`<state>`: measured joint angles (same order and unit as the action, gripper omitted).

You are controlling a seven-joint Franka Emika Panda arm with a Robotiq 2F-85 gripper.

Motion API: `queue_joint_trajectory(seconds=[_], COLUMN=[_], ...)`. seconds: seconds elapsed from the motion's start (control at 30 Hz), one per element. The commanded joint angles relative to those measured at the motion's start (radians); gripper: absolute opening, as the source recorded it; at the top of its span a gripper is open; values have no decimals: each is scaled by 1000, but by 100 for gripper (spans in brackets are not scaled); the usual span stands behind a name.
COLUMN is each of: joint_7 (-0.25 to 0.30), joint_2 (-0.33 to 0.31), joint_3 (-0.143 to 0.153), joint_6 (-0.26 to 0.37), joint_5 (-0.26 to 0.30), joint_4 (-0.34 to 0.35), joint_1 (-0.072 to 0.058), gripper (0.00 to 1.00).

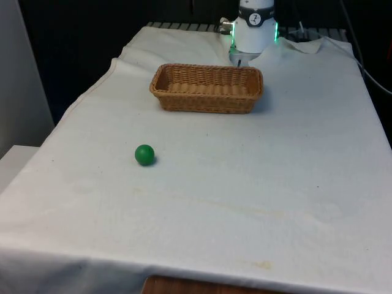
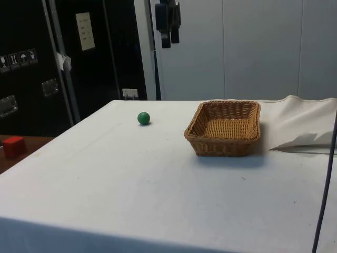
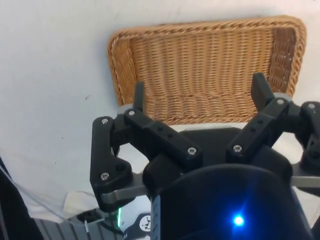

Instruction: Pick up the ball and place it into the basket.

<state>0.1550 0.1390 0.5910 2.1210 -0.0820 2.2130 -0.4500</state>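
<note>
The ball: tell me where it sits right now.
The green ball lies on the white cloth, left of centre in the front view, nearer the camera than the wicker basket, apart from it.

A small green ball (image 1: 144, 154) rests on the white cloth, well apart from an empty rectangular wicker basket (image 1: 207, 87) standing upright farther back on the table.

White arm (image 1: 255, 27); black screw-studded hand (image 3: 197, 97) with two fingers (image 3: 138, 97).
</note>
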Motion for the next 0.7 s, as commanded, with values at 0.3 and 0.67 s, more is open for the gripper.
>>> queue_joint_trajectory(seconds=[0.3, 0.67], joint_7=[94, 183], joint_2=[-86, -221], joint_3=[36, 63], joint_6=[-7, -5], joint_5=[86, 186], joint_4=[-98, -213], joint_1=[3, 13], gripper=[100, 100])
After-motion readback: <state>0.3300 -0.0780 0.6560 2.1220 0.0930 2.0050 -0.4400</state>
